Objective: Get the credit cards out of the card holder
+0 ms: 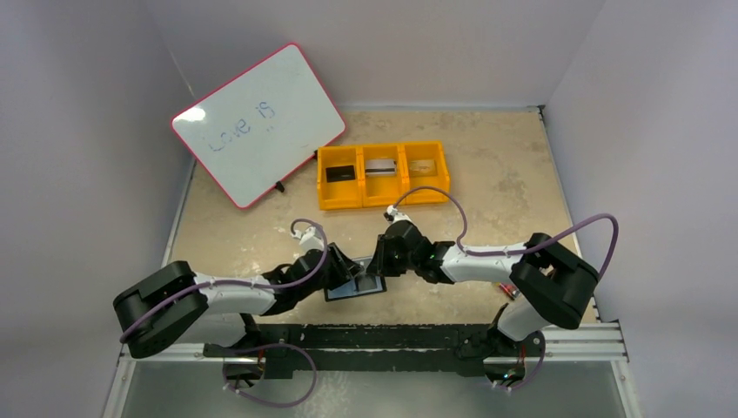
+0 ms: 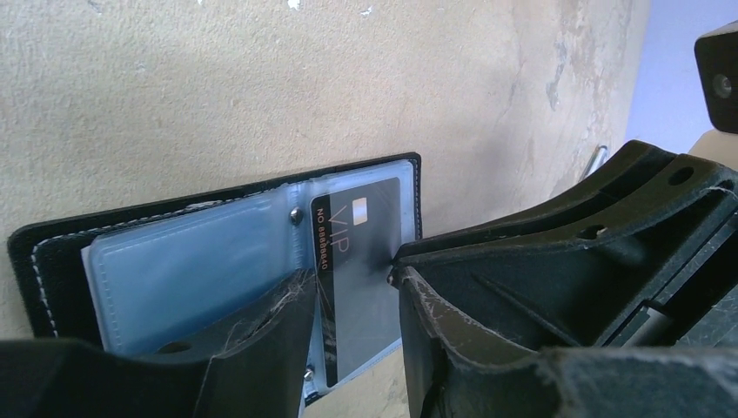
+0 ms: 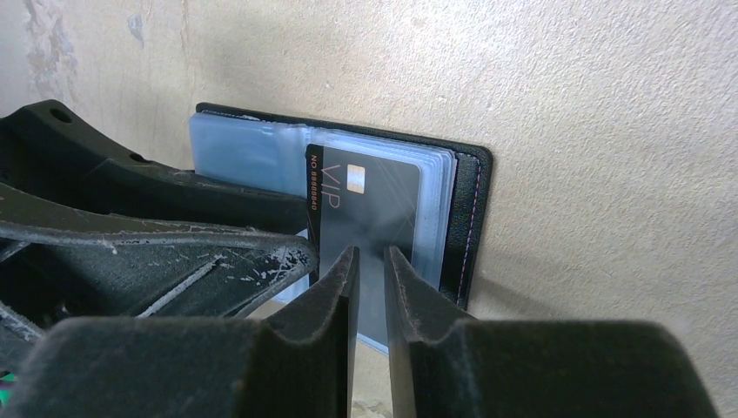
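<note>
Right gripper [image 3: 370, 261] is narrow at the card [image 3: 374, 192], hold unconfirmed; left gripper [image 2: 348, 283] wide over the card holder [image 2: 52, 252]. We judge the card stiff, slick; pinch its near edge.

Bench: mottled beige tabletop [image 1: 487, 226].
Far left corner: pink-rimmed whiteboard [image 1: 258, 124], propped at a tilt, handwriting on it.
Far edge, centre: orange three-compartment tray [image 1: 383, 201].
Near edge, centre: black card holder [image 1: 365, 288], lying open, clear sleeves up.

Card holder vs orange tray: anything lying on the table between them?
Nothing loose. In the top view the table between card holder and orange tray is bare; only both arms' wrists reach over it.
</note>
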Controlling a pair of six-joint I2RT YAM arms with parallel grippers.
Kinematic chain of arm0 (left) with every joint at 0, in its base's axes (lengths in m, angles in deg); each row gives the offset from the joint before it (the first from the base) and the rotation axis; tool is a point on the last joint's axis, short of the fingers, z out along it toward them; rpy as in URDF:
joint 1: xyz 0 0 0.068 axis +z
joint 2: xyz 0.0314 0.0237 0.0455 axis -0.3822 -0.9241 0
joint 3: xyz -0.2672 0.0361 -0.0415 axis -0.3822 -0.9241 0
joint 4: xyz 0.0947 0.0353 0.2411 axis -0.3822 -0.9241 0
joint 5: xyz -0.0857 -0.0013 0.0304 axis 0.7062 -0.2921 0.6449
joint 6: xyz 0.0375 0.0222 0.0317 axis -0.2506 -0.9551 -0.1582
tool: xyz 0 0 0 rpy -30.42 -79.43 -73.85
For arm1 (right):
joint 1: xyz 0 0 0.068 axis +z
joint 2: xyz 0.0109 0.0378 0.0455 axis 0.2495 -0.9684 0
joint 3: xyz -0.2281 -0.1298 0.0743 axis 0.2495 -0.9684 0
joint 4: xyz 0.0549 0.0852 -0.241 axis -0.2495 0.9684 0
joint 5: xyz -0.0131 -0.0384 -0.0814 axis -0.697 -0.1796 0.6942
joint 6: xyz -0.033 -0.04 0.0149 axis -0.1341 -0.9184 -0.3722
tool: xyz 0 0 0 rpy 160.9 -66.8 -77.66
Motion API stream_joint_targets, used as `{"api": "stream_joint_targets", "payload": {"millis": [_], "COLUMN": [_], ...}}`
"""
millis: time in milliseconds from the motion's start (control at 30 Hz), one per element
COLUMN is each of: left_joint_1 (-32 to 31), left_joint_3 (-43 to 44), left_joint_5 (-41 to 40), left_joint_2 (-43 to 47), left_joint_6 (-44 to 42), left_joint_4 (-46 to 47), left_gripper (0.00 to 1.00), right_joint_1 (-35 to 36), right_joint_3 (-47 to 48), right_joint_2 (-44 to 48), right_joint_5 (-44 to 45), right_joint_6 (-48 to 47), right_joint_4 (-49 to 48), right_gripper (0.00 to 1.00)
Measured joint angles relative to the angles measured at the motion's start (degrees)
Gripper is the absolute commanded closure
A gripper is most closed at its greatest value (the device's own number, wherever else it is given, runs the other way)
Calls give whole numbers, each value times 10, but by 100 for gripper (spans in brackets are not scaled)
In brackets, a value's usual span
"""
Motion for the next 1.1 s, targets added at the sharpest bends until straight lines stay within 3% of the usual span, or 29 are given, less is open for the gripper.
{"api": "stream_joint_targets", "payload": {"millis": [333, 467, 700, 900, 1100], "left_joint_1": [0, 0, 0, 1, 1], "left_joint_3": [-44, -57, -81, -91, -91], "left_joint_5": [-11, -13, -11, -7, -4], "left_joint_2": [-6, -19, -86, -129, -142], "left_joint_6": [45, 57, 78, 89, 83], "left_joint_4": [75, 109, 223, 290, 302], "left_gripper": [62, 67, 77, 78, 95], "right_joint_1": [0, 0, 0, 0, 0], "right_joint_3": [-7, -8, -14, -19, -23], "right_joint_2": [1, 0, 0, 0, -1], "right_joint_5": [0, 0, 2, 2, 2], "right_joint_6": [6, 9, 10, 13, 17], "right_joint_4": [-11, -12, -23, -33, -41], "right_gripper": [83, 85, 85, 85, 85]}}
